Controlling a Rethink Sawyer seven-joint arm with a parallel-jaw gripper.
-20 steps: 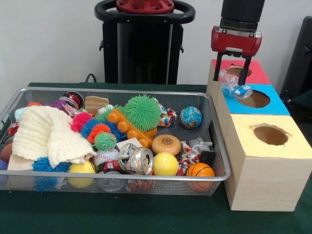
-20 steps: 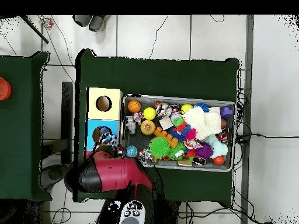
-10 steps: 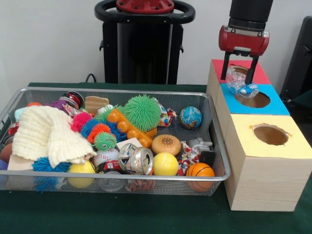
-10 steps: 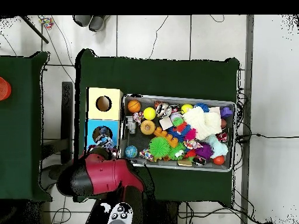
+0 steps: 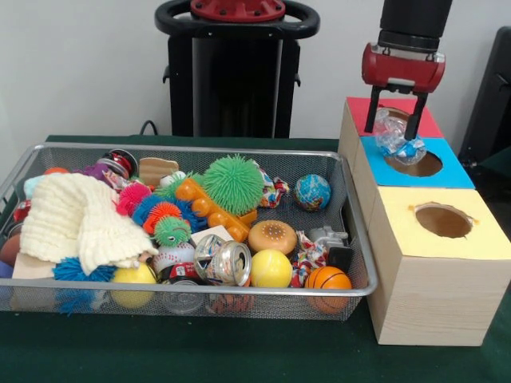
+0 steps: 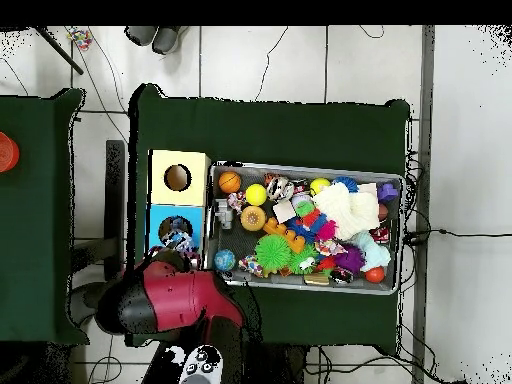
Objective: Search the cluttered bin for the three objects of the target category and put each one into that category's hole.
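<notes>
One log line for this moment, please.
gripper: open around crumpled plastic bottle | position: over blue box hole | bottle: not released

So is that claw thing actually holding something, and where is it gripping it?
Yes: the gripper holds a crumpled clear plastic wrapper between its open fingers, with the lower end hanging over the blue box hole.

Front view level across the table, overhead straight down; shared bin (image 5: 184,231) and boxes (image 6: 178,205).

Boxes (image 5: 435,263) stand right of the bin (image 5: 351,231), touching it.
</notes>
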